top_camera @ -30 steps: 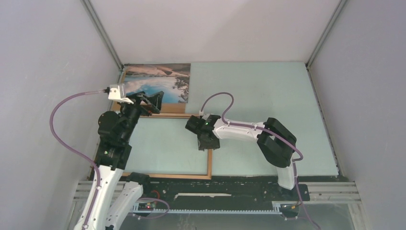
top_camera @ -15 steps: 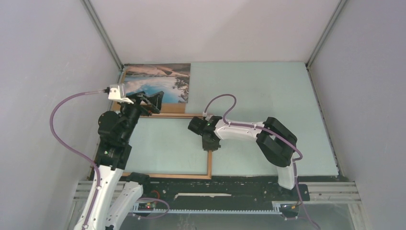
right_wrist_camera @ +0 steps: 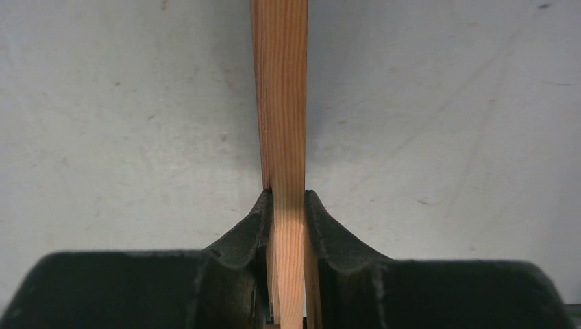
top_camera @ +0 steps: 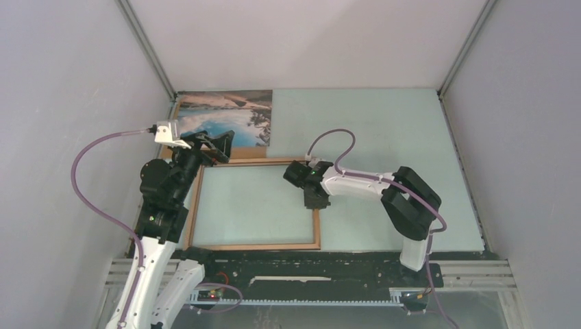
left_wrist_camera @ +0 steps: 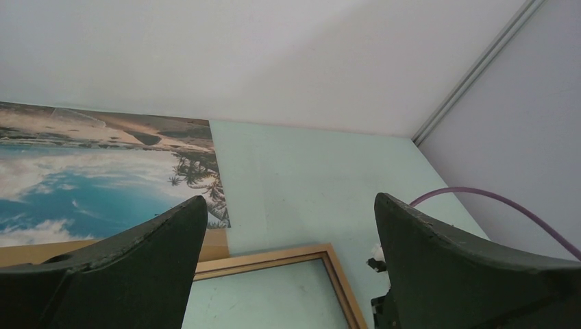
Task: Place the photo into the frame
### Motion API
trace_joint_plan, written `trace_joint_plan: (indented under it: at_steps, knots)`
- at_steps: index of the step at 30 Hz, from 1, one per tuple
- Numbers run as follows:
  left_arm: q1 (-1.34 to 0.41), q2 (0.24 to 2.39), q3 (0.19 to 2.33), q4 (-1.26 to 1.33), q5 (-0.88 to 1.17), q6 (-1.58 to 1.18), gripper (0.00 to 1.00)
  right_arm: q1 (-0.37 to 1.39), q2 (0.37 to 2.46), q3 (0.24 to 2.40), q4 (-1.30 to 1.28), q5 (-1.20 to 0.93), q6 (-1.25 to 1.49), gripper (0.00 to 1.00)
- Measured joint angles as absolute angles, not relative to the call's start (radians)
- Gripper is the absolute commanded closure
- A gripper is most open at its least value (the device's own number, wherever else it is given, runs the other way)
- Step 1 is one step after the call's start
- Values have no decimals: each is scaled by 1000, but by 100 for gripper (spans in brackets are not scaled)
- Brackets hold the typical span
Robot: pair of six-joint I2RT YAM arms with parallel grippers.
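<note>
Gripping the frame's right rail while the photo lies apart at the far left corner

**Top view.** The large rectangular picture frame of light brown wood (top_camera: 194,205) lies flat on the pale green desk (top_camera: 384,130), wood face up. The desk colour shows through its clear pane. Its near rail runs close to the desk's near edge. The right tool (top_camera: 316,203) reaches in from the right and sits on the frame's right rail, towards that rail's far end. The rectangular landscape photo of turquoise water, white clouds and dark trees (top_camera: 223,118) lies picture side up in the far left corner of the desk, outside the frame. Under it rests a plain brown backing board (top_camera: 243,155), whose edge shows along the photo's near side. The frame's far rail lies just beside that board; whether the two touch cannot be told. The left tool (top_camera: 218,147) hangs over the frame's far left corner, pointing towards the photo.

**Right wrist view.** The two dark fingers (right_wrist_camera: 250,226) of the right tool (right_wrist_camera: 284,200) press on either side of the narrow wooden rail (right_wrist_camera: 281,103), holding the frame between them.

**Left wrist view.** The left tool (left_wrist_camera: 288,205) has its jaws spread wide with nothing between them. Beyond the fingers lie the photo (left_wrist_camera: 82,178), a strip of the backing board (left_wrist_camera: 214,240), one corner of the frame (left_wrist_camera: 274,260) and the desk (left_wrist_camera: 294,171). A purple cable (left_wrist_camera: 479,199) crosses at the right
</note>
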State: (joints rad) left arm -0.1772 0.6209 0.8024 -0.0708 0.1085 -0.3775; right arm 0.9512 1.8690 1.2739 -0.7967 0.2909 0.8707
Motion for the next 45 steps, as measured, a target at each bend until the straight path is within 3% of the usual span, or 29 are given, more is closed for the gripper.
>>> trace_joint_plan:
  at_steps: [10,22,30,45]
  knots:
    - [-177,621,802,-71,109,-378,0,855,1693,1185,-838,455,661,100]
    - [-177,621,802,-71,109,-392,0,575,1378,970,-720,456,226,100]
    - [-178,621,802,-70,117,-404,0,244,1365,971,-703,331,83,100]
    - [-187,635,802,-70,128,-419,0,-66,1365,972,-646,275,55,97]
